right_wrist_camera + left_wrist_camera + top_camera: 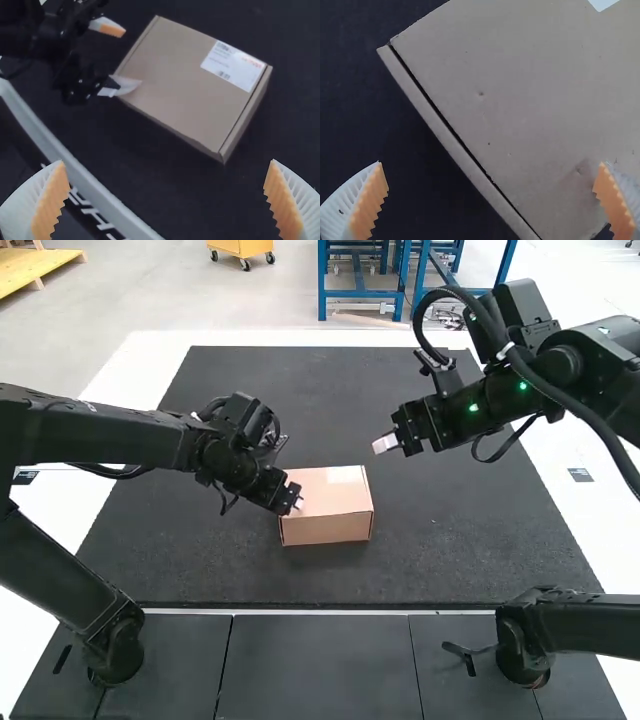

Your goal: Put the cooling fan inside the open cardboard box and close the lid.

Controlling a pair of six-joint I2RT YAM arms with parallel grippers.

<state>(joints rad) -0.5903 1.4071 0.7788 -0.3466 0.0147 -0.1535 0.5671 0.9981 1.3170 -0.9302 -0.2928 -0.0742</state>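
Observation:
The cardboard box lies in the middle of the black mat with its lid down flat. A white label sits at one corner of the lid. My left gripper is at the box's left end and is open. In the left wrist view the box has one orange pad over its lid, and the other pad is out over the mat. My right gripper hangs open above the mat, up and to the right of the box, with nothing between its fingers.
The black mat covers most of the table, with white table surface around it. Both arm bases stand at the front edge. There is free mat behind and to the right of the box.

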